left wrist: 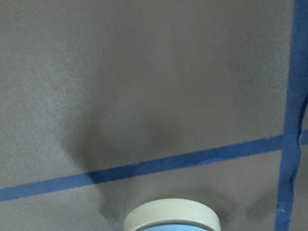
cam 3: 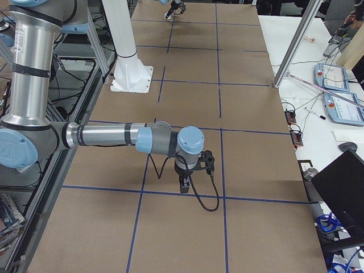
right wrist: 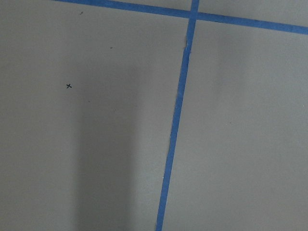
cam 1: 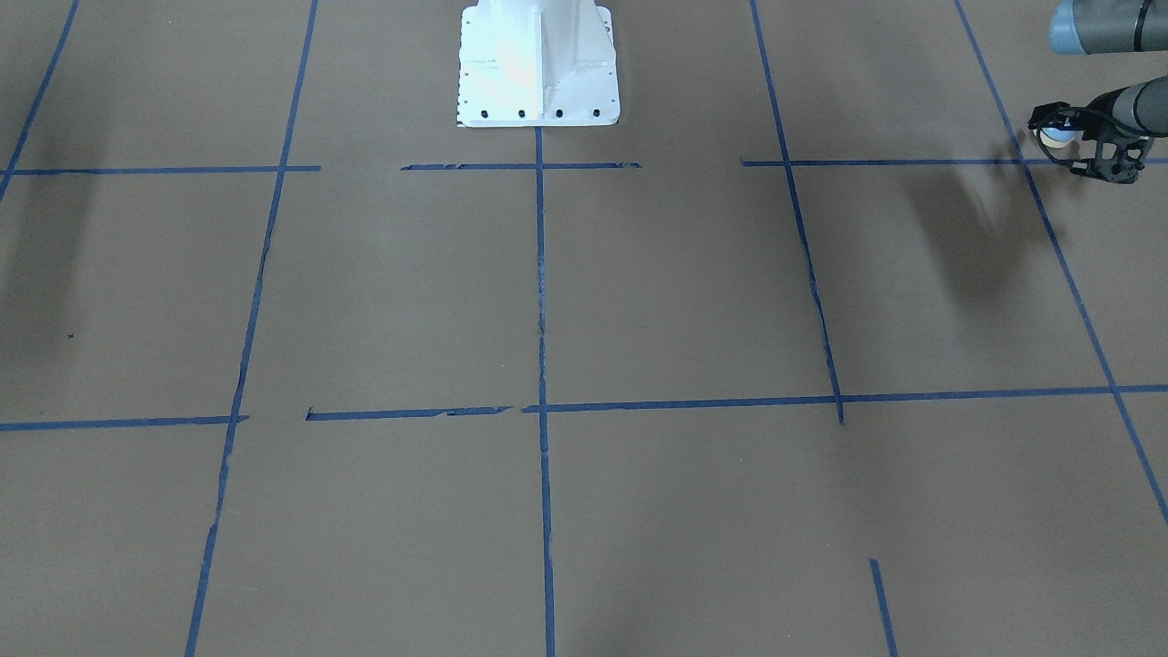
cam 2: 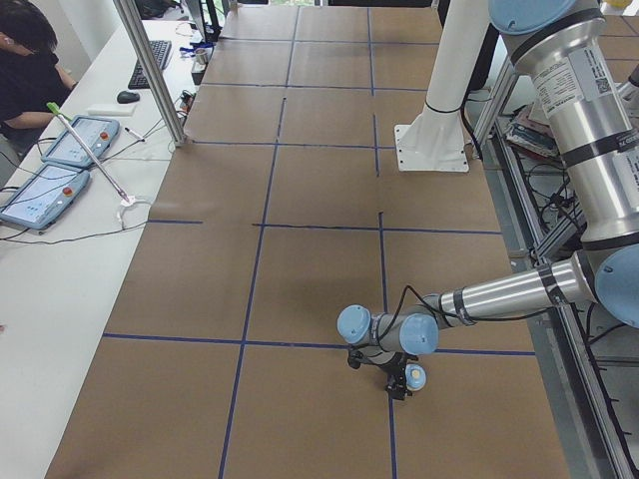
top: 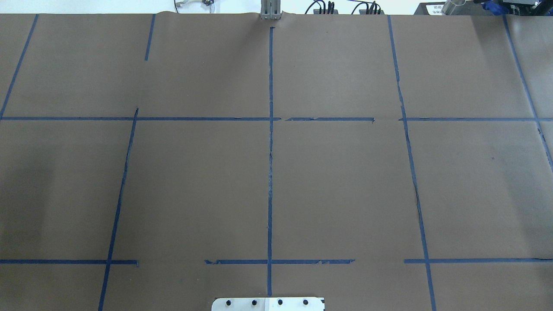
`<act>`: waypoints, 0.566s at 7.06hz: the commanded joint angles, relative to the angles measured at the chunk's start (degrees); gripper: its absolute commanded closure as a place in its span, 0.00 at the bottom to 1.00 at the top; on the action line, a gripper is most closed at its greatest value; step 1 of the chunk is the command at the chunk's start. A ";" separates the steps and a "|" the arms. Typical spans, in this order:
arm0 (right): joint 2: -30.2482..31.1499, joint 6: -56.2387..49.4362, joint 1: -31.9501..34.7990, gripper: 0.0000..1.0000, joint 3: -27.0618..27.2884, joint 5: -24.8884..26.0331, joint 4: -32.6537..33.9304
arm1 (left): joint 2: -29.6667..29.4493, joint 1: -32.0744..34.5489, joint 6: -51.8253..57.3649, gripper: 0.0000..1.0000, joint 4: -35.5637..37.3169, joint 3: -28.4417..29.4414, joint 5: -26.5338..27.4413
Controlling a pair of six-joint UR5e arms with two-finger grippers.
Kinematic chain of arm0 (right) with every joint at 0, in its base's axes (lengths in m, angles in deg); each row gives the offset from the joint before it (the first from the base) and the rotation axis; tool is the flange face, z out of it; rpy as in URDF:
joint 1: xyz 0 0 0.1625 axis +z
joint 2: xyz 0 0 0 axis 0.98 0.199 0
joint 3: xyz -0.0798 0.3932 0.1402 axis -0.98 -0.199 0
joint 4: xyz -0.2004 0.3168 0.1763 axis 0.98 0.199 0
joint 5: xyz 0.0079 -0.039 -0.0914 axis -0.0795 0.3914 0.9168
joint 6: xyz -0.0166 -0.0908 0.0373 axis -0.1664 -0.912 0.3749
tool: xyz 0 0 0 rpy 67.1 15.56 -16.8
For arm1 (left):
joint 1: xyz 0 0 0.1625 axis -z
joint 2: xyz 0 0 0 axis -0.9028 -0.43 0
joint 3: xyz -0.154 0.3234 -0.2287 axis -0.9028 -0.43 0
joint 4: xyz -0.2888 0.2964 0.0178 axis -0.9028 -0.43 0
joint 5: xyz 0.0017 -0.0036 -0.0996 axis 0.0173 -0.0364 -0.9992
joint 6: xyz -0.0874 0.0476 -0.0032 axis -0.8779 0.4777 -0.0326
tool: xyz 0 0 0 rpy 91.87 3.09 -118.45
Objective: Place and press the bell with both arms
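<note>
The bell (cam 1: 1058,137) has a light blue dome and a cream rim and sits between the fingers of my left gripper (cam 1: 1051,137), which is open around it at the table's far left end. It rests on the brown table. The exterior left view shows the same gripper (cam 2: 402,383) and bell (cam 2: 415,376). In the left wrist view the bell's cream rim (left wrist: 172,216) and part of its blue dome show at the bottom edge. My right gripper (cam 3: 185,185) points down over the table's right end; it is open. The right wrist view shows only table.
The white bolted pedestal (cam 1: 538,64) stands at the robot's side of the table. Blue tape lines (top: 270,172) grid the brown surface. A side bench with tablets (cam 2: 60,150), a metal post (cam 2: 150,70) and an operator lie beyond the far edge.
</note>
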 commanded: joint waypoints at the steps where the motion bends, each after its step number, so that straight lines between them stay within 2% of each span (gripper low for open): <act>1: 0.00 0.00 0.00 0.00 0.00 0.00 0.00 | 0.02 -0.20 0.05 0.68 -0.80 0.06 0.35; 2: 0.00 0.00 0.00 0.00 0.00 0.00 0.00 | 0.20 -0.20 0.31 0.85 -0.89 0.06 0.36; 3: 0.00 0.00 0.00 0.00 0.09 0.00 0.00 | 0.63 -0.11 -0.03 0.92 -2.37 -1.34 0.44; 4: 0.00 0.00 0.00 0.00 0.09 0.00 0.00 | 1.07 0.15 -1.43 0.92 -2.12 -6.40 0.71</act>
